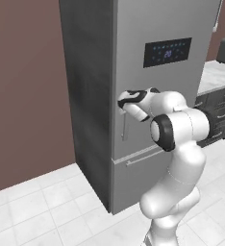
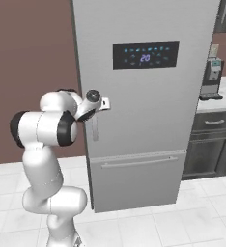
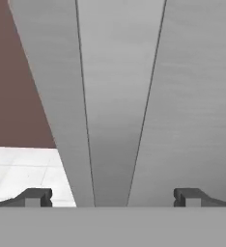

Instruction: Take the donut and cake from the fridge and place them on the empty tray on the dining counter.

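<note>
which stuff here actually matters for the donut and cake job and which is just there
For the job:
- fridge, door shut
- its vertical door handle
- gripper, open, fingertips either side of that handle

Just there:
- freezer drawer
- dark cabinets
- coffee machine on the side counter

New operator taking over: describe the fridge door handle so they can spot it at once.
Find the tall silver fridge with the black display panel. Below and left of the panel, the handle is a slim vertical bar; the drawer's handle lies horizontal.
</note>
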Controlling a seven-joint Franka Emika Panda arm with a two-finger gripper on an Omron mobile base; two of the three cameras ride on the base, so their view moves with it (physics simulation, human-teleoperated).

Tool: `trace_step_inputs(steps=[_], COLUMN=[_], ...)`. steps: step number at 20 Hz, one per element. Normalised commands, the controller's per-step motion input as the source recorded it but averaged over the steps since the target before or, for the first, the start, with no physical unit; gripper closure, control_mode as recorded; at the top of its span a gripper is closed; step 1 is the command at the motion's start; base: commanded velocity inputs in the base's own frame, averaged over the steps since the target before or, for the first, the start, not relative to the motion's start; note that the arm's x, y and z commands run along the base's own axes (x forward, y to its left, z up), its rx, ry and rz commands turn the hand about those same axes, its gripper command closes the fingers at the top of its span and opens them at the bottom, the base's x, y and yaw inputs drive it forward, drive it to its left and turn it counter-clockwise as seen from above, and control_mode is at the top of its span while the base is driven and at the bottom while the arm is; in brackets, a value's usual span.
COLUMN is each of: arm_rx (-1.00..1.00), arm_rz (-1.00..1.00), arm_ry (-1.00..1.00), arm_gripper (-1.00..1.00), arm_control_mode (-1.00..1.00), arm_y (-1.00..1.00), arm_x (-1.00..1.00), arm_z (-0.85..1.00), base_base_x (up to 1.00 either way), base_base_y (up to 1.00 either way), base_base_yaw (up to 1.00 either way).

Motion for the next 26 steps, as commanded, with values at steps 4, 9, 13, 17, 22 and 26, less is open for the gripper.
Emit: trace_step_inputs(steps=[4, 9, 13, 17, 22, 26], arm_rx=[0.00, 0.00, 0.00, 0.00, 0.00, 0.15], arm_rz=[0.00, -0.02, 0.00, 0.00, -0.01, -0.13], arm_ry=[0.00, -0.03, 0.00, 0.00, 0.00, 0.00], arm_gripper=[-1.00, -1.00, -1.00, -1.00, 1.00, 1.00], arm_control_mode=[-1.00, -1.00, -1.00, -1.00, -1.00, -1.00], arm_y=[0.03, 0.18, 0.03, 0.00, -0.11, -0.97], arm_x=[0.39, 0.45, 0.82, 0.83, 0.60, -0.34], arm_z=[-0.16, -0.34, -0.36, -0.45, -0.46, -0.23], base_base_x=[0.00, 0.00, 0.00, 0.00, 0.00, 0.00], base_base_y=[0.00, 0.00, 0.00, 0.00, 0.00, 0.00], base_base_yaw=[0.00, 0.00, 0.00, 0.00, 0.00, 0.00])
